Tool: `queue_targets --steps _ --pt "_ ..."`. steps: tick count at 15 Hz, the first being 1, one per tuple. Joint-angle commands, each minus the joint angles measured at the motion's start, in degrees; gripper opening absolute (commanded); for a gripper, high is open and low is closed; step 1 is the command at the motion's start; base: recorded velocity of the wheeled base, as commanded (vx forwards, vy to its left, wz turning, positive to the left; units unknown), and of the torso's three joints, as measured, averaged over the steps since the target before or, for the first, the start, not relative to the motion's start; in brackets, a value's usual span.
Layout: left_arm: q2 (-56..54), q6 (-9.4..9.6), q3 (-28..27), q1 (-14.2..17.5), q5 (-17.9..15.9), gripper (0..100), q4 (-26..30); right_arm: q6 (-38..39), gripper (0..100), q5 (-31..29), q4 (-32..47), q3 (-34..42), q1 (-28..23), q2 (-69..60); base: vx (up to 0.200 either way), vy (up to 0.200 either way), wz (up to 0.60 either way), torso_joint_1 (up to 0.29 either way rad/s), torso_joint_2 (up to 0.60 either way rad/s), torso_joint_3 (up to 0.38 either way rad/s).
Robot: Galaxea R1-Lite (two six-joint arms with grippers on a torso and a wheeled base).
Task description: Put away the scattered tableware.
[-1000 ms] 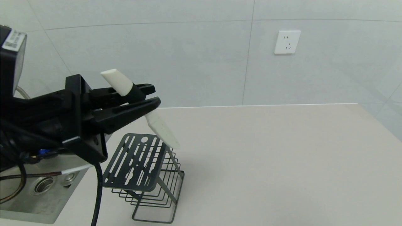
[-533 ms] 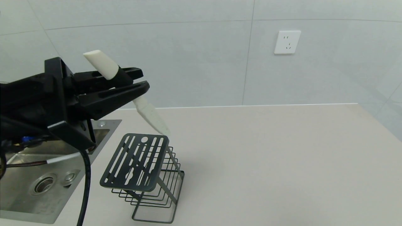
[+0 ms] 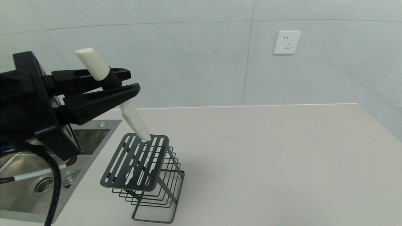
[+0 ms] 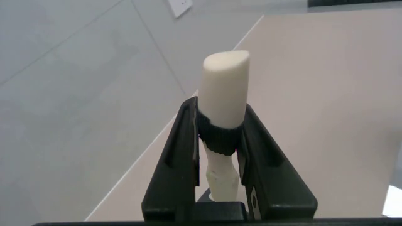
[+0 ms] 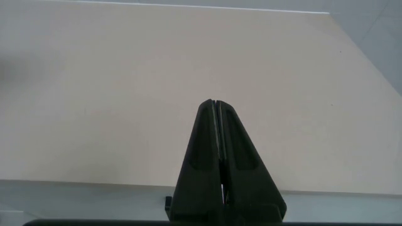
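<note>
A white knife (image 3: 133,121) with a black collar is clamped in my left gripper (image 3: 121,83), handle up and blade slanting down. Its tip rests at a hole near the far edge of the dark slotted top of the wire knife rack (image 3: 135,161). In the left wrist view the knife's white handle (image 4: 225,85) sticks up between the black fingers (image 4: 182,154). My right gripper (image 5: 217,107) is shut with nothing in it, above bare beige counter (image 5: 125,81).
A steel sink (image 3: 34,185) with a drain lies at the left, beside the rack. The beige counter (image 3: 267,157) stretches wide to the right. A tiled wall with a white socket (image 3: 287,42) stands behind.
My left gripper has carried the knife to the left and turned it more upright. Its tip has come from off the rack's right corner to the rack's top.
</note>
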Motion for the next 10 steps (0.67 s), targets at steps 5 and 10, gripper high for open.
queue_targets --steps 5,10 --pt "4.2 -0.30 3.1 2.1 -3.5 0 -0.4 0.3 0 0.0 0.0 0.0 0.0 0.1 0.000 0.000 0.00 0.000 0.00 0.000" --pt "5.8 0.06 3.2 7.4 -8.3 0 -3.7 0.4 0 0.0 0.0 0.0 0.0 0.1 0.000 0.000 0.00 0.000 0.00 0.000"
